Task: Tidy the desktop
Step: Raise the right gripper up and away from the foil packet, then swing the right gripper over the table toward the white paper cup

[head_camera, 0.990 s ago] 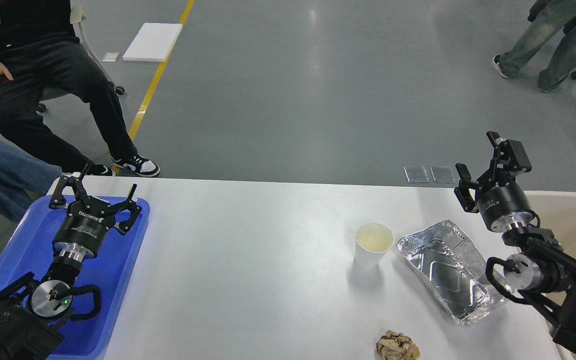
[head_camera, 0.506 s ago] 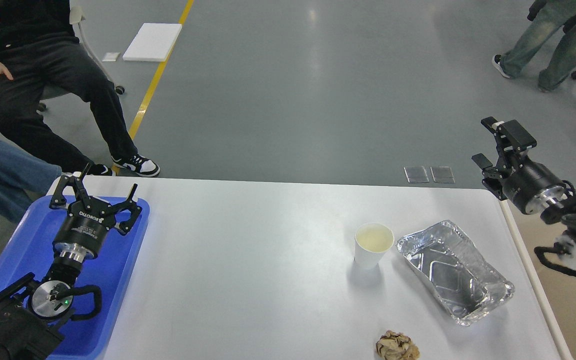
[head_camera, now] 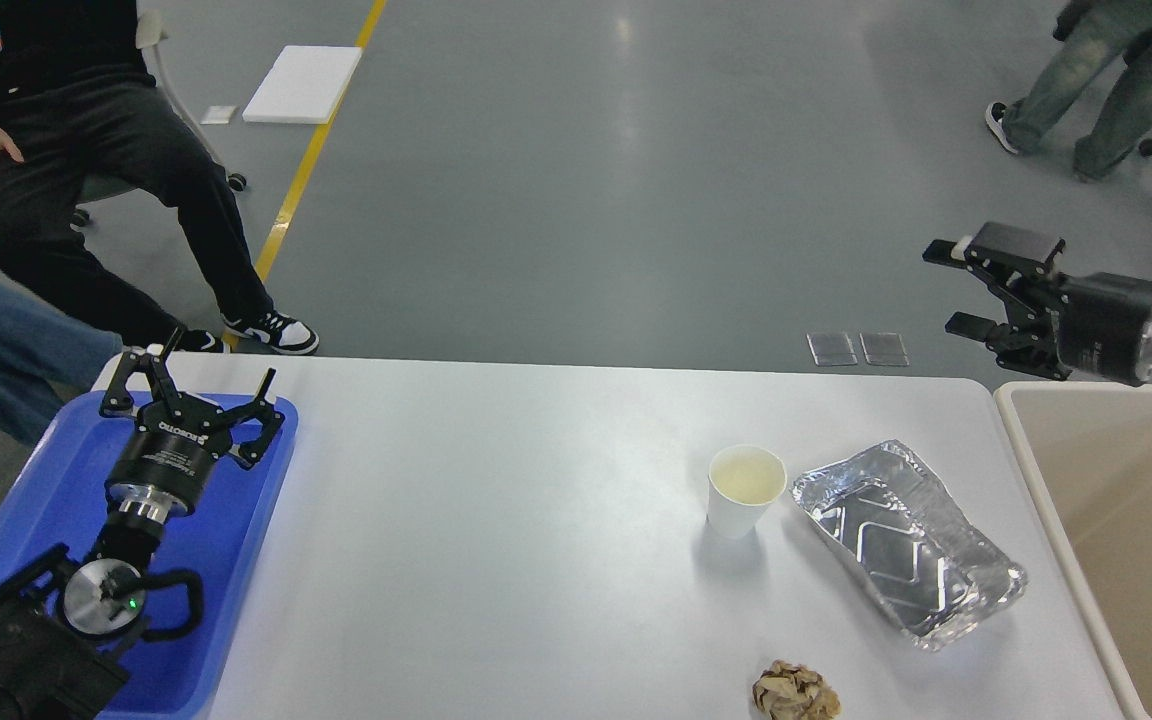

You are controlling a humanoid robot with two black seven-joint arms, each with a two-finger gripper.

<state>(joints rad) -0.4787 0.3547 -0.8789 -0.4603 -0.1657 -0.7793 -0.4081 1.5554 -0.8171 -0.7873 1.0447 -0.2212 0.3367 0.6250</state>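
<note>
the desktop [head_camera: 496, 520] fills the lower middle of the head view, a white top with rounded corners, reaching from the blue tray [head_camera: 26, 500] at its left end to the beige bin [head_camera: 1026, 440] against its right edge. left gripper [head_camera: 194, 378] hangs over the far part of the tray, fingers spread wide, nothing between them; the tray lies directly beneath it and beneath the arm behind it. right gripper [head_camera: 954, 288] is raised off the far right corner of the desktop, pointing left, fingers well parted and empty; the bin lies below and behind it, toward its wrist. down and to the left of this gripper, on the desktop, stands a white paper cup [head_camera: 746, 490], upright, holding pale liquid. just beside the cup, on the side nearer the bin, lies a crumpled foil container [head_camera: 906, 540], open side up, set at a slant; whether the two touch cannot be told. nearer the front edge, apart from both, sits a ball of crumpled brown paper [head_camera: 794, 692]. all three items are well apart from the left gripper. seated persons are visible on the floor beyond the desktop.
</note>
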